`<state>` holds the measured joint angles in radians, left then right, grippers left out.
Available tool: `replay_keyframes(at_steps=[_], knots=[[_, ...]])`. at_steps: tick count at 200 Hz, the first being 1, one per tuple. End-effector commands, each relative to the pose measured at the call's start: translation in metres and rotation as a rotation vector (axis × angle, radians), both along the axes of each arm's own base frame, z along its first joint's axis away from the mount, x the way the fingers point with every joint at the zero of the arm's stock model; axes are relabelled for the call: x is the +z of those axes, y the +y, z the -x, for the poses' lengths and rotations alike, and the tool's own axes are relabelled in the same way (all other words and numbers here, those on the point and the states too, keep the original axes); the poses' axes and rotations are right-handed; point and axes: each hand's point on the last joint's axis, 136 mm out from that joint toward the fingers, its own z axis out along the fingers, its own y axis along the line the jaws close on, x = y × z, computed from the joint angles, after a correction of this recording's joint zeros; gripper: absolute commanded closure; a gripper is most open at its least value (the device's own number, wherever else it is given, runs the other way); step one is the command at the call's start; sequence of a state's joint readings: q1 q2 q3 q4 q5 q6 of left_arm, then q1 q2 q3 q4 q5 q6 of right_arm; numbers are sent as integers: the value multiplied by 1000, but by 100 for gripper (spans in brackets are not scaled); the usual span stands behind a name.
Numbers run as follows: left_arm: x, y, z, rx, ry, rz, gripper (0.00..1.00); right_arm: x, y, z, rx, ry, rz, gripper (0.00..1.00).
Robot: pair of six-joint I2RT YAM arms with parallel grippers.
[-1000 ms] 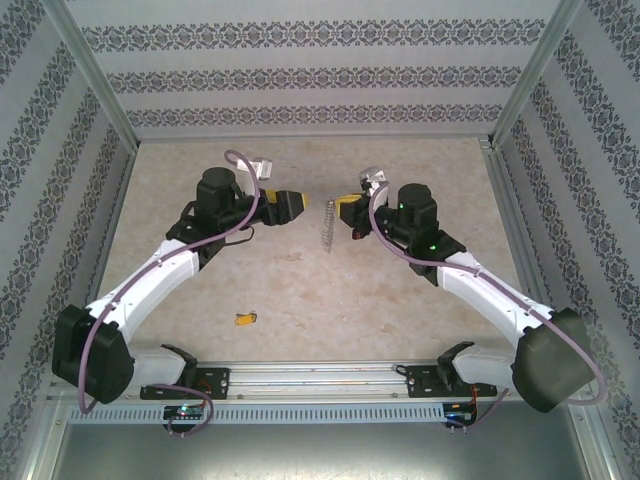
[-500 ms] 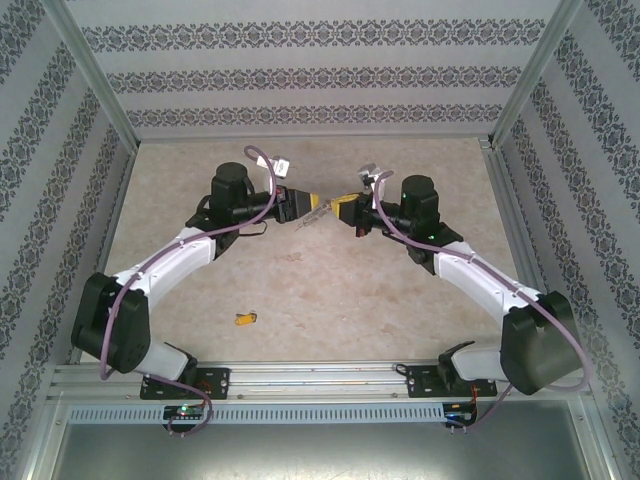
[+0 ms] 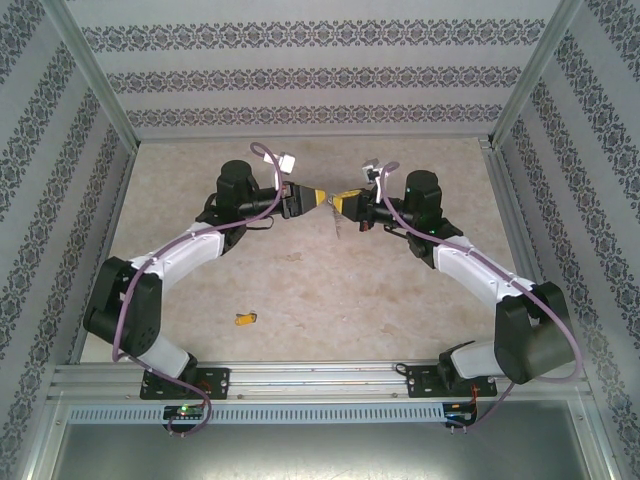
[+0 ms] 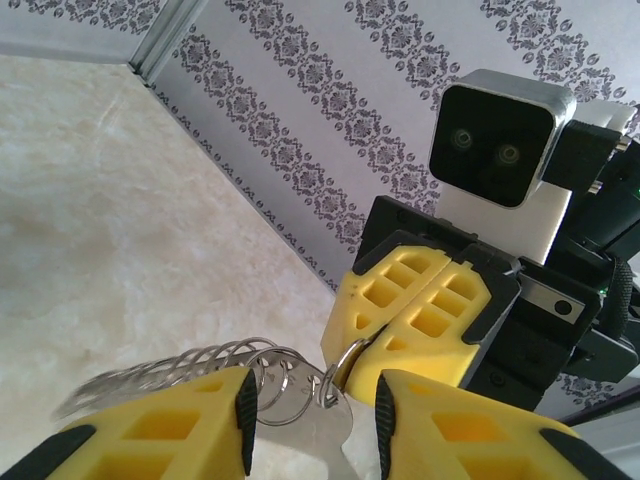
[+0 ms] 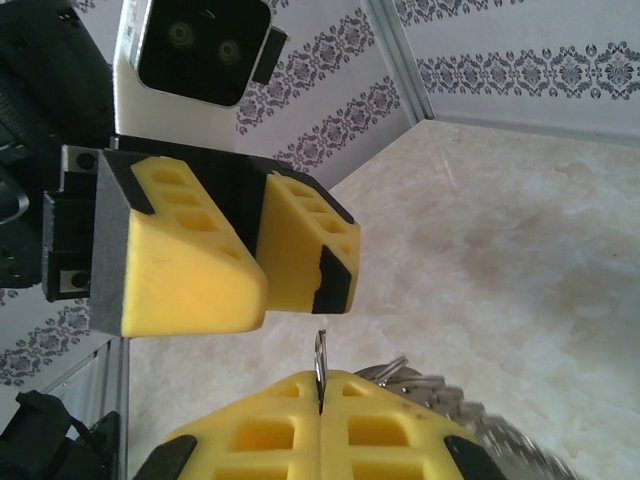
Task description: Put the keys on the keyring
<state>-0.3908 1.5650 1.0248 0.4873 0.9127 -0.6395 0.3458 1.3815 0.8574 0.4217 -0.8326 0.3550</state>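
With the right gripper [image 4: 365, 345] clamped on the keyring [image 4: 285, 385] above the table's [image 3: 300, 290] far middle and the left gripper [image 4: 310, 410] straddling its rings, hold unconfirmed, opposing pulls may drop it; a small yellow object lies near the near edge.

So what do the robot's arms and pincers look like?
The left arm and right arm are white with black joints and a purple cable each. The left pincer and right pincer have blocky yellow fingers with black pads.
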Motion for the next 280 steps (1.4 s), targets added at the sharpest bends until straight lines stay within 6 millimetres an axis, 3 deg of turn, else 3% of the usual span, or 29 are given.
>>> replay_keyframes(at_steps=[1,69,223,280], knots=[[25,-7,-1,-30,-73,56,62,26,1,0,32,-72,-49,100],[30,-12,6,-54,-88,66,63,29,3,-2,43,-61,-91,100],[33,-22,16,-91,-105,93,80,22,0,-8,25,-36,-109,100],[31,-27,21,-105,-122,89,81,22,0,-8,31,-31,-115,100]])
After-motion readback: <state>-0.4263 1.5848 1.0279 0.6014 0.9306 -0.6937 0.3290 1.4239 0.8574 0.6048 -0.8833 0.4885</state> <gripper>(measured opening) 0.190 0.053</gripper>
